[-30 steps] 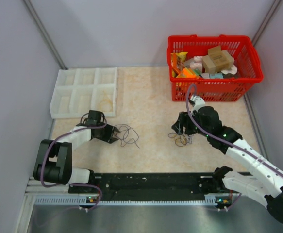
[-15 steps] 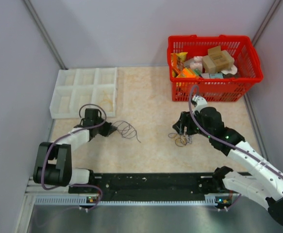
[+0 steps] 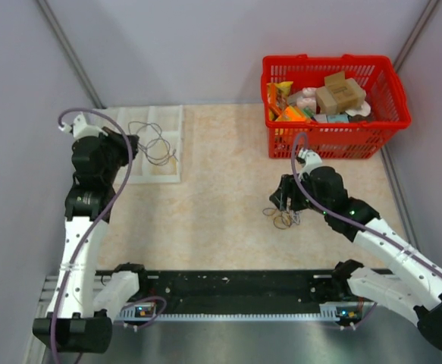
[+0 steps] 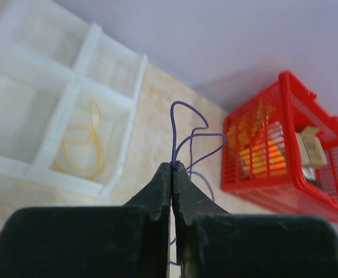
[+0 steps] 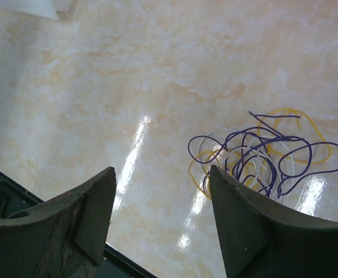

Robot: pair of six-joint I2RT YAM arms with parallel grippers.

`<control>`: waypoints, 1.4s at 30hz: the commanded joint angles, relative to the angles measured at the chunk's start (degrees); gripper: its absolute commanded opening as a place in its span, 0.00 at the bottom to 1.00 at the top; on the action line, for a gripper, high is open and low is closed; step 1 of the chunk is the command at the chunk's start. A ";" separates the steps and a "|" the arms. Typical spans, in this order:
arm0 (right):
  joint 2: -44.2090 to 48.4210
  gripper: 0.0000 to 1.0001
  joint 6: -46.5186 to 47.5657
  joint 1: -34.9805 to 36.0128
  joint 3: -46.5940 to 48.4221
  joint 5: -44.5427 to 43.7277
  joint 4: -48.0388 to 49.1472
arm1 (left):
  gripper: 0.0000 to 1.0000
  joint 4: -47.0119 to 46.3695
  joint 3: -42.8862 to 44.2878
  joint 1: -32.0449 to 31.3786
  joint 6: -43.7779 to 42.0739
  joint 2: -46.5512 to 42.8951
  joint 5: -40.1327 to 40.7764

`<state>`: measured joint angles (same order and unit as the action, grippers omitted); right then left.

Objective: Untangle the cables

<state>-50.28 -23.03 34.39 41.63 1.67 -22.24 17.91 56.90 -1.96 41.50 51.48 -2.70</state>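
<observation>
My left gripper point(image 3: 130, 144) is shut on a thin dark purple cable point(image 3: 154, 145) and holds it in the air above the white tray point(image 3: 167, 114). In the left wrist view the gripper point(image 4: 173, 166) pinches the purple cable point(image 4: 183, 133), whose loops rise past the fingertips. A yellow cable point(image 4: 84, 147) lies in one tray compartment. My right gripper point(image 3: 283, 201) is open well above the table. A tangle of purple, yellow and white cables point(image 3: 283, 220) lies beside it. In the right wrist view the gripper point(image 5: 162, 171) is empty, and the tangle point(image 5: 261, 159) lies by the right finger.
The white compartment tray point(image 4: 70, 92) sits at the far left. A red basket point(image 3: 334, 140) full of packets and boxes stands at the far right, also in the left wrist view point(image 4: 284, 156). Grey walls close in both sides.
My left arm has lifted off the table and swung up and left over the tray, carrying the dark purple cable with it. My right arm has barely moved.
</observation>
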 commanded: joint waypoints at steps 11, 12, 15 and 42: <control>3.69 0.65 -0.62 0.59 1.18 1.93 2.29 | 0.00 12.75 32.11 9.07 -12.30 30.06 21.95; 4.22 0.65 -0.70 0.68 1.18 1.84 2.20 | 0.00 13.20 33.43 9.16 -14.23 32.34 22.82; 5.19 0.65 -0.44 0.59 1.09 1.67 2.02 | 0.00 10.84 33.37 9.07 -21.34 37.01 25.02; 4.23 0.66 4.48 0.68 0.38 8.26 3.69 | 0.24 15.05 35.65 13.38 -17.94 61.90 13.24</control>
<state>-46.50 -19.44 34.39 41.63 8.73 -21.80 34.06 92.36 10.90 22.94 118.21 7.92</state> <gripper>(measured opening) 0.655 0.125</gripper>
